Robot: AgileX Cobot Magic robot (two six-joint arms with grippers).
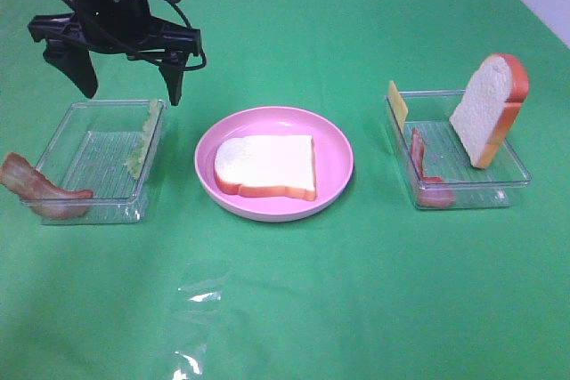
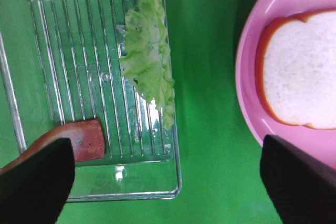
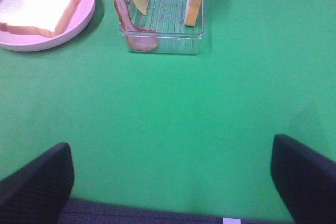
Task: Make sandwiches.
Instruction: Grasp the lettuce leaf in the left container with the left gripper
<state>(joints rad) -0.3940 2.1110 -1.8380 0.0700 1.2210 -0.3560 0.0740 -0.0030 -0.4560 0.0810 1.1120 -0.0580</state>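
The sandwich parts lie unstacked across the green worktop (image 1: 294,309): one flat bread slice (image 1: 267,166) rests on the pink plate (image 1: 342,159) at the middle, and the rest wait in two clear trays. My left gripper (image 1: 132,95) hovers over the left tray (image 1: 98,165), toward the worktop's left edge, with its jaws spread wide and holding nothing. My right gripper (image 3: 170,182) hangs at the near edge, well apart from the right tray (image 1: 472,193), its jaws equally spread and empty. The lettuce leaf (image 2: 148,61) leans along the tray wall nearest the plate. I judge it thin, light and floppy, so I would pinch it across its frilled upper edge where it stands clear of the wall, and I expect it to droop. The left bacon strip (image 1: 36,186) hangs over that tray's near-left corner, partly outside. It looks like soft rubbery plastic, best taken on the raised end above the rim. In the right tray the cheese slice (image 1: 396,102) and the right bacon strip (image 1: 419,159) stand against the wall nearest the plate. Both are thin and probably slippery, offering only narrow edges. The standing bread slice (image 1: 488,111) leans toward the opposite wall. It seems light, thick and slightly squashy, and is the easiest grip, across its flat faces near the top crust. The trays look light enough to slide if nudged.
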